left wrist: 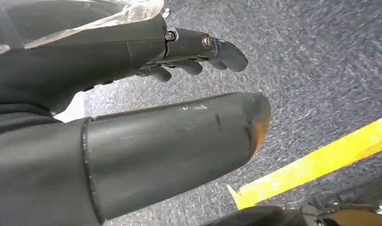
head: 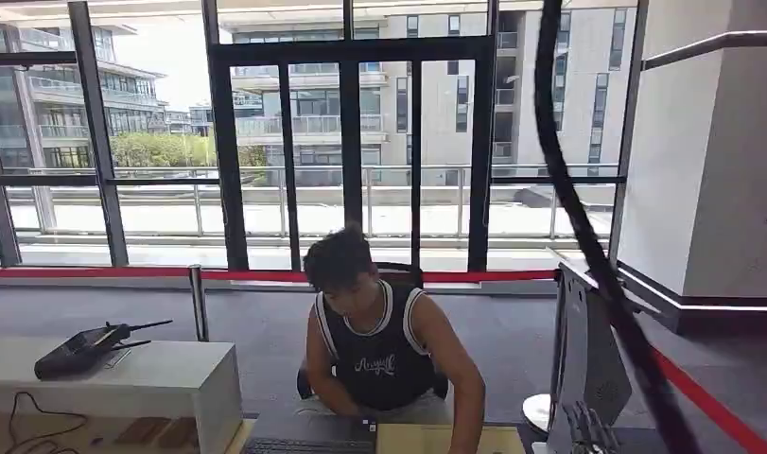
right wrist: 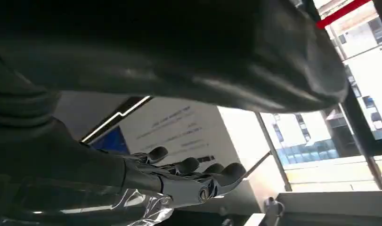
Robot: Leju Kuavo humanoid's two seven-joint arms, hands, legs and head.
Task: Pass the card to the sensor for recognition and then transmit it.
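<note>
The left hand point(left wrist: 132, 61) hangs over grey carpet with a yellow line point(left wrist: 316, 162); its fingers point(left wrist: 198, 49) are loosely extended, apart from the thumb point(left wrist: 179, 141), and hold nothing. The right hand point(right wrist: 170, 181) is raised, with its fingers point(right wrist: 212, 172) spread and empty; its tips show at the lower right of the head view.

No card can be made out, so I cannot tell where it is. It may lie on the tabletop point(head: 436, 440) at the bottom edge, beside the keyboard point(head: 308, 445), where the seated person point(head: 384, 350) is reaching down.

A card should be light, thin, stiff and slick, and hard to lift when lying flat. It is best pinched by one short edge between thumb and finger, leaving its face free for reading.

At mid left, a black device point(head: 81, 350) on a white counter point(head: 162, 378) may be the sensor. Glass doors point(head: 351, 151) stand beyond.
</note>
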